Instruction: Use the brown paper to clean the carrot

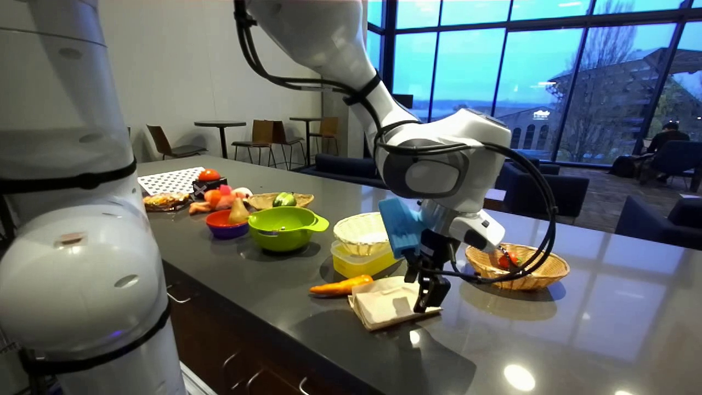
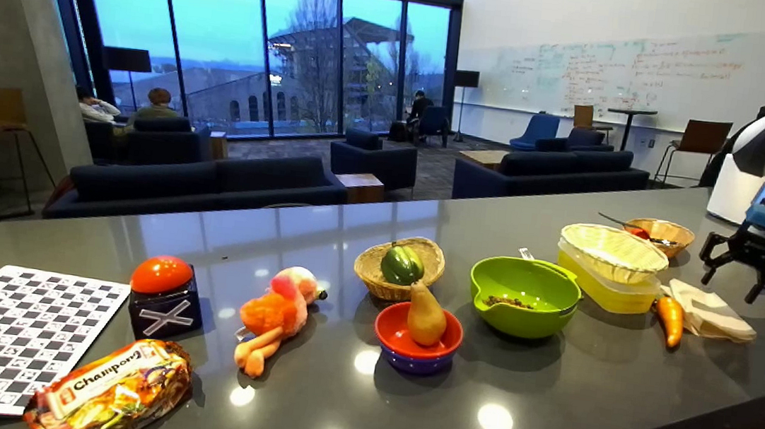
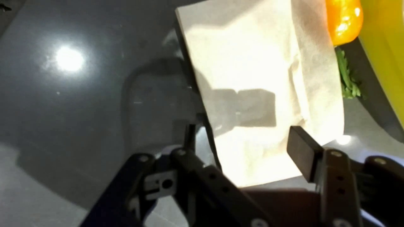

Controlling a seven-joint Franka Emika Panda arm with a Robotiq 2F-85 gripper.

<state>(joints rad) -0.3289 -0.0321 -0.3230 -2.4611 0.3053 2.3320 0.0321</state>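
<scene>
Brown paper (image 1: pixel 385 303) lies folded on the grey surface (image 2: pixel 549 388), the carrot (image 1: pixel 341 286) just beside it near the yellow tub (image 1: pixel 357 266); the tool (image 2: pixel 729 288) hangs close by, its fingers (image 3: pixel 303 153) standing apart.

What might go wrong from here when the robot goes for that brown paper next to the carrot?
The brown paper lies folded flat, so the open gripper may skim over it or catch only one layer. The carrot lies by the paper's edge, so a tug could roll it. The yellow tub stands close to the carrot, so a wide wiping stroke might bump it.
</scene>
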